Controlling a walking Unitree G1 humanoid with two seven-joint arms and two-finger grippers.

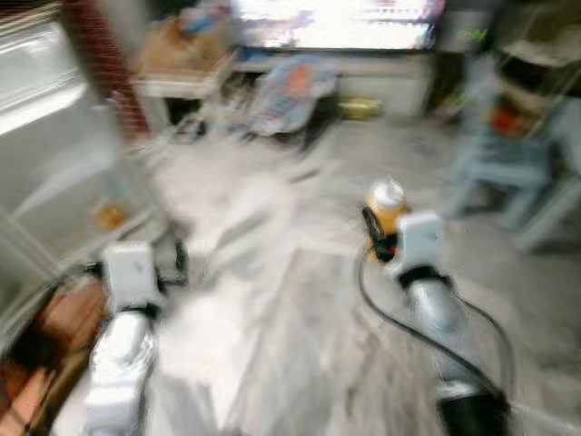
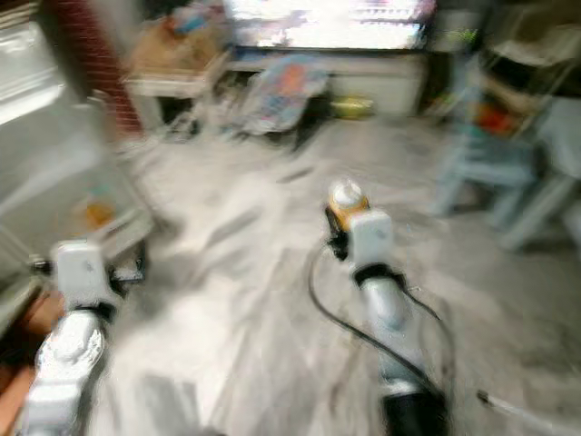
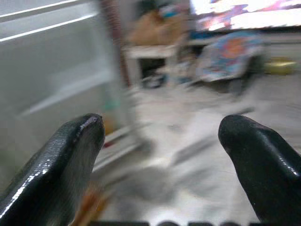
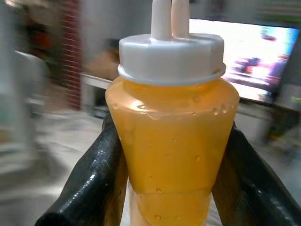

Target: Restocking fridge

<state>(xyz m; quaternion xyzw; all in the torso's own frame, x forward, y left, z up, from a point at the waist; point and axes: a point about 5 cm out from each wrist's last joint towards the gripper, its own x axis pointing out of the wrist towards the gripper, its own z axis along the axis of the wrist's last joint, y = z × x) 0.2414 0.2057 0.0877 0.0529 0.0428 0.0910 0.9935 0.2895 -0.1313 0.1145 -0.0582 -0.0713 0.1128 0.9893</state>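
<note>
Both silver arms sit nearest, reaching forward over a pale marbled floor point(image 1: 272, 363); head views are motion-blurred. Right gripper point(image 4: 171, 155) is clamped on an orange sauce bottle point(image 4: 173, 141) — one black finger point(image 4: 101, 174) presses its left flank, the other its right flank, with the bottle upright between them. White cap point(image 4: 170, 54) and nozzle stick up above the fingertips. In the head view the bottle point(image 1: 387, 207) sits just beyond the right wrist, right of centre, held above the floor.

Left gripper point(image 3: 162, 136) is held out on the left with its fingers point(image 3: 70, 155) wide apart, nothing between them. A grey fridge door point(image 1: 45, 136) stands at far left, just beyond that gripper, with a small orange item point(image 1: 109, 215) on a low shelf — too blurred to identify.

Far side: bright screen point(image 1: 336, 23) across the top, a colourful baby bouncer seat point(image 1: 290, 91) below it, a cluttered low table point(image 1: 182, 77) to its left, pale blue furniture point(image 1: 508, 163) at far right.
</note>
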